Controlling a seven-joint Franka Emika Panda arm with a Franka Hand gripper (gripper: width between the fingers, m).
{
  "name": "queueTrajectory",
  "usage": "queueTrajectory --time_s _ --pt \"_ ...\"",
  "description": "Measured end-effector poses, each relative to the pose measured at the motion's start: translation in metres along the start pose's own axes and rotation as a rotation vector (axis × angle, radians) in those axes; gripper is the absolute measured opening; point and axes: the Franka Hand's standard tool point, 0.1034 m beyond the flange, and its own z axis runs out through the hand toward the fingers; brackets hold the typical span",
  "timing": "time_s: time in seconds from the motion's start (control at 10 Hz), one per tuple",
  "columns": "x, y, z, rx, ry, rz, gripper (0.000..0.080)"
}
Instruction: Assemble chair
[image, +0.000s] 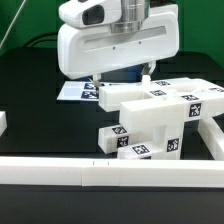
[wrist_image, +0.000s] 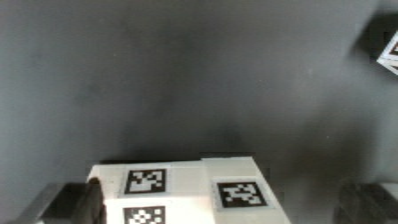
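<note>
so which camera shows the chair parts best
The exterior view: the chair parts show nearly whole, stacked together with tags facing the camera. The wrist view catches only some tagged blocks, cut off by the frame, against the black table.

1. Counter (image: 40, 110): matte black and takes up most of the exterior view. In the wrist view it (wrist_image: 178, 90) reads dark grey with a faint, even sheen.
2. White border rail (image: 50, 172) runs along the near edge, with two seams visible. A second rail (image: 212, 140) slants along the exterior view's right.
3. Marker board (image: 72, 92) lies flat toward the far side.
4. Backdrop (image: 30, 25) beyond the counter is bright green and clearly visible.
5. Light is diffuse and shadows are soft.
</note>
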Motion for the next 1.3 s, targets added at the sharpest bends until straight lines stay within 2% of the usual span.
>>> queueTrajectory --time_s 0.2,0.3,0.6,1.0,1.3 --pt "-0.015 -0.031 -0.002 0.011 -0.013 0.163 0.0648" --pt "-0.015 -0.048 0.001 0.013 -0.021 0.214 0.0648" --pt "0.001 -0.095 0.016 -0.002 -0.017 0.323 0.0648" --pt "0.000 -0.094 0.017 0.000 -0.019 0.310 0.0648" --pt "0.001 -0.114 0.024 0.002 -0.012 0.364 0.0648"
